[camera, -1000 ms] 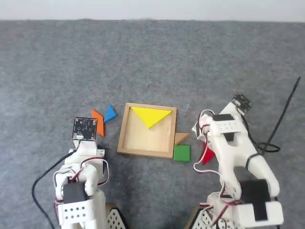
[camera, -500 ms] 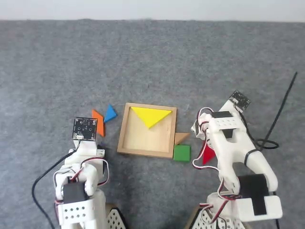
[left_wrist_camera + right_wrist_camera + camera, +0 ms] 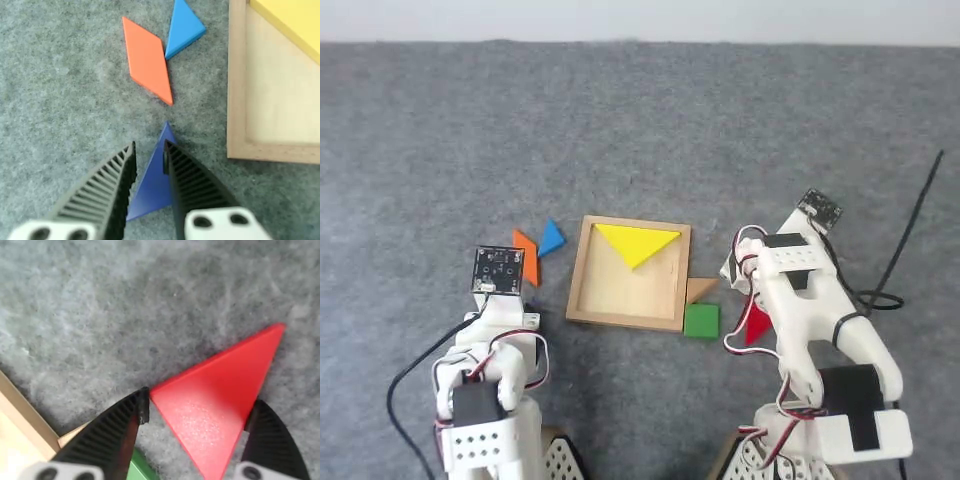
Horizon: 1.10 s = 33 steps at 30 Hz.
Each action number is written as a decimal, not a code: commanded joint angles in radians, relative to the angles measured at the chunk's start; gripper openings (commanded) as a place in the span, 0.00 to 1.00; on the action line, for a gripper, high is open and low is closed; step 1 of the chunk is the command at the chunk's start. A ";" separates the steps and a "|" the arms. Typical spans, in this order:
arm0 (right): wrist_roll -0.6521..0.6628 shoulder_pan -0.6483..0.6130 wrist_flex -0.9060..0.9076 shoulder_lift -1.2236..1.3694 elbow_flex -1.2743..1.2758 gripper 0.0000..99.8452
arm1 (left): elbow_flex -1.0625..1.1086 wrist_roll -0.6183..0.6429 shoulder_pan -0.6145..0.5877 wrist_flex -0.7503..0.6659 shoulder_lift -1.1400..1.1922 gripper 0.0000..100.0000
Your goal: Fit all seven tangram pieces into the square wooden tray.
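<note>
Red triangle (image 3: 220, 410) is flanked by the right gripper (image 3: 198, 410), whose jaws are spread wide at its two sides. A dark blue triangle (image 3: 152, 185) is seen under the left gripper (image 3: 149, 147), the jaws parted narrowly. Farther, an orange piece (image 3: 147, 60) and a light blue triangle (image 3: 182, 27) are laid beside the tray (image 3: 237, 100), in which a yellow triangle (image 3: 295, 25) is placed.

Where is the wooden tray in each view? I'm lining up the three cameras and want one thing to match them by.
High view: wooden tray in the middle of the grey carpet, yellow triangle inside.
Left wrist view: tray beside the dark blue triangle, yellow triangle inside.
Right wrist view: a strip of tray rim by the green square.
Shared landmark: the pale wooden rim against the grey carpet.
</note>
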 commanded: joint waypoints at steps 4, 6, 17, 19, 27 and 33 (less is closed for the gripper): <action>0.038 -0.004 0.061 0.028 -0.069 0.29 | -0.012 -0.006 -0.005 0.003 -0.014 0.09; 0.061 -0.001 0.067 0.028 -0.077 0.28 | -0.012 -0.006 -0.005 0.003 -0.014 0.09; 0.066 0.001 0.067 0.030 -0.072 0.28 | -0.012 -0.006 -0.005 0.003 -0.014 0.09; 0.066 0.001 0.067 0.030 -0.072 0.28 | -0.012 -0.006 -0.005 0.003 -0.014 0.09; 0.064 0.002 0.067 0.031 -0.071 0.28 | -0.012 -0.006 -0.005 0.003 -0.014 0.09; 0.068 0.002 0.068 0.059 -0.075 0.28 | -0.012 -0.006 -0.005 0.003 -0.014 0.09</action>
